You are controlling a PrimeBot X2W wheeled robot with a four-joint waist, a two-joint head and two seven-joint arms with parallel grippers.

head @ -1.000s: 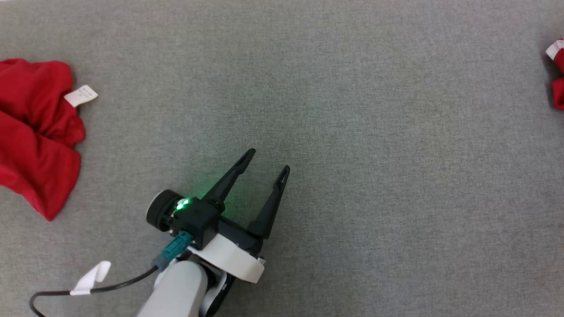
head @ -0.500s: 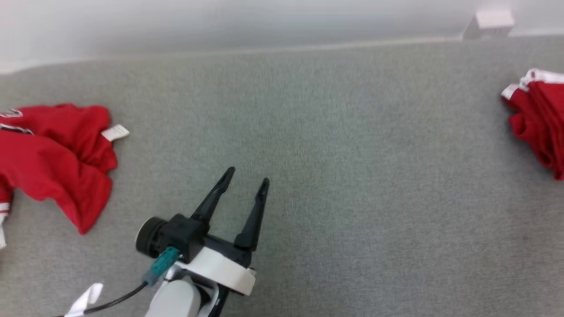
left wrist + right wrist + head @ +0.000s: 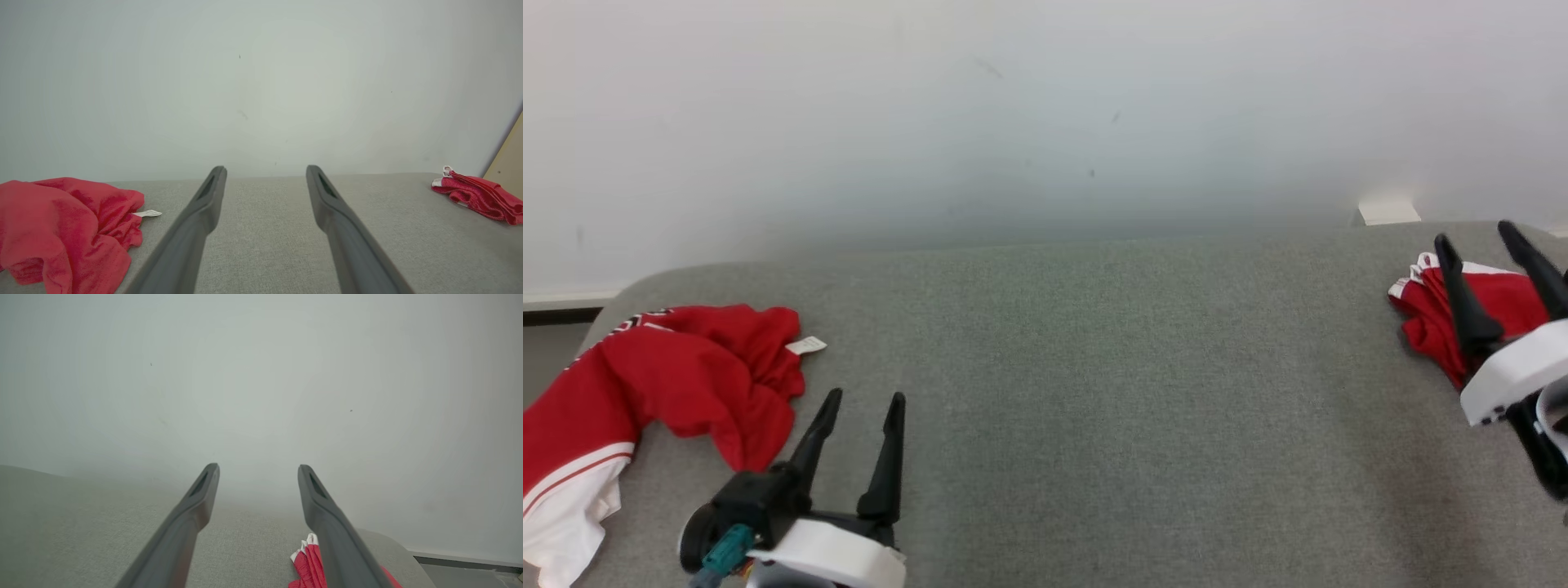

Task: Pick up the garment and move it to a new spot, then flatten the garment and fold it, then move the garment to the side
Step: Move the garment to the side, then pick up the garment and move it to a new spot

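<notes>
A crumpled red garment [image 3: 678, 384] with a white band and a white label [image 3: 806, 346] lies at the left of the grey fabric surface [image 3: 1094, 392]; the left wrist view has this garment [image 3: 61, 228] at its left. My left gripper [image 3: 865, 400] stands open just right of it, apart from the cloth, its fingers [image 3: 204, 204] empty. A second red garment [image 3: 1429, 318], folded with white trim, rests at the far right. My right gripper [image 3: 1475, 235] hangs open over that piece [image 3: 306, 563], holding nothing.
A white wall [image 3: 1013, 122] rises right behind the surface. A small white block [image 3: 1388, 211] sits at the back right corner. The surface's rounded left corner [image 3: 613, 294] drops to a darker floor. A beige board [image 3: 508, 151] leans at the far right.
The head camera has tilted up, so the whole picture slid down and the wall appeared. The right gripper has come into view over the folded garment. The left gripper stays open.
</notes>
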